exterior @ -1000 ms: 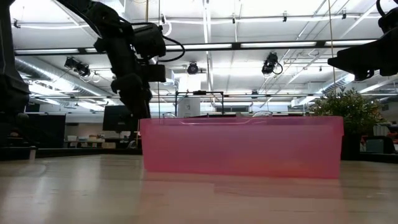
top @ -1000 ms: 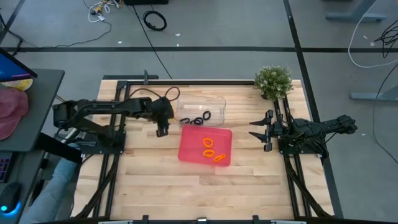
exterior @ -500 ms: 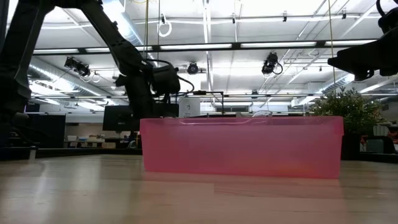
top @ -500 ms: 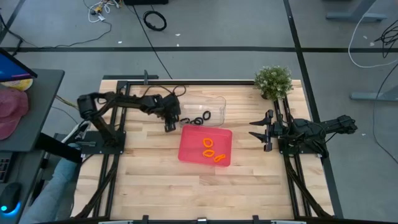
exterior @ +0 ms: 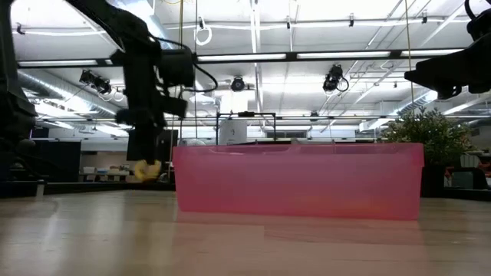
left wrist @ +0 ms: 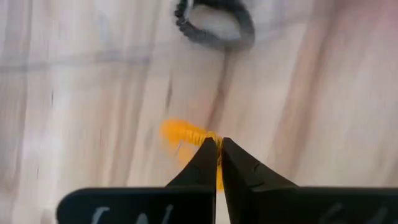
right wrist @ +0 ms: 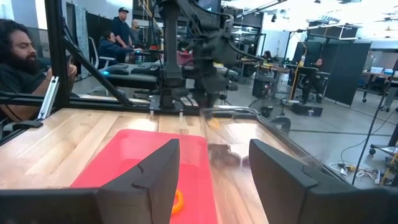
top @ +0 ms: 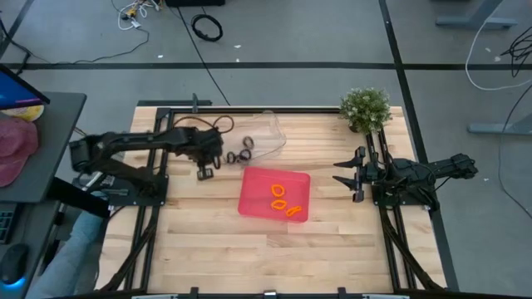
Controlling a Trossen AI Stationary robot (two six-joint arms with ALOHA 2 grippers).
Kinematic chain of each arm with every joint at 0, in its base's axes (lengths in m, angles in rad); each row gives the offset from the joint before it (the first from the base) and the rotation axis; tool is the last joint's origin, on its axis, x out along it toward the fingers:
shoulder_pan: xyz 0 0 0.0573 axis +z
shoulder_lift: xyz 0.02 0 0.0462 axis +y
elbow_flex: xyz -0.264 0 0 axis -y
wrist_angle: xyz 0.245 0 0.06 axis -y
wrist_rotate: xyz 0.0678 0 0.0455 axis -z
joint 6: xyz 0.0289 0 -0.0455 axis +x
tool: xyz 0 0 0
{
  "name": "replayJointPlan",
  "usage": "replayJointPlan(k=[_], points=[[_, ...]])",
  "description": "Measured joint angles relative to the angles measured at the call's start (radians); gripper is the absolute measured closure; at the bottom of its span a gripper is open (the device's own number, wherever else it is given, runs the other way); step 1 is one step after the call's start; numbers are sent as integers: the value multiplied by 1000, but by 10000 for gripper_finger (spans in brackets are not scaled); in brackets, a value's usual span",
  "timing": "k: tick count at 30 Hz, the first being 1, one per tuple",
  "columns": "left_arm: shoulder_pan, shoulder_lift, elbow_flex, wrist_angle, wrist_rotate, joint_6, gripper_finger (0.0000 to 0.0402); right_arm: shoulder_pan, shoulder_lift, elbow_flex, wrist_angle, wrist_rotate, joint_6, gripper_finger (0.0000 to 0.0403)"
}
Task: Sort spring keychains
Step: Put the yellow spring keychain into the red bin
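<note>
Spring keychains: three orange (top: 283, 199) in red tray (top: 253, 202), left pincer (left wrist: 217, 151) clamped on fourth (left wrist: 180, 134).

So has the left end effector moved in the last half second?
Yes. In the high view the left end effector has drawn back from the red tray, away from its corner, shut on an orange keychain.

A potted plant (top: 365, 109) stands at the table's (top: 208, 249) far corner.

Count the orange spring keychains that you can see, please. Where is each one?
4: three lie in the red tray at and; one is pinched in the left gripper. Others may be hidden.
</note>
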Motion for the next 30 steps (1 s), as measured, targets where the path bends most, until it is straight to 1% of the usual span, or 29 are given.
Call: replayJointPlan(k=[2,6,9,11,13,16,22,26,30], points=[[-23,-59,5,-46,-15,-9,395,0,0,0,1,-1,0,204],[-69,-178,22,-79,-57,-41,395,0,0,0,-1,-1,0,204],[-114,-236,35,-70,-55,-74,395,0,0,0,0,-1,0,204],[-155,-259,47,-45,-16,-96,395,0,0,0,0,-1,0,204],[-209,-262,59,-16,12,-116,395,0,0,0,0,-1,0,204],[-306,-262,82,64,16,-139,395,0,0,0,0,-1,0,204],[-480,-228,87,315,18,-135,395,0,0,0,0,-1,0,204],[-548,-170,88,461,18,-133,395,0,0,0,-1,-1,0,204],[-576,-105,88,566,18,-89,395,0,0,0,0,-1,0,204]])
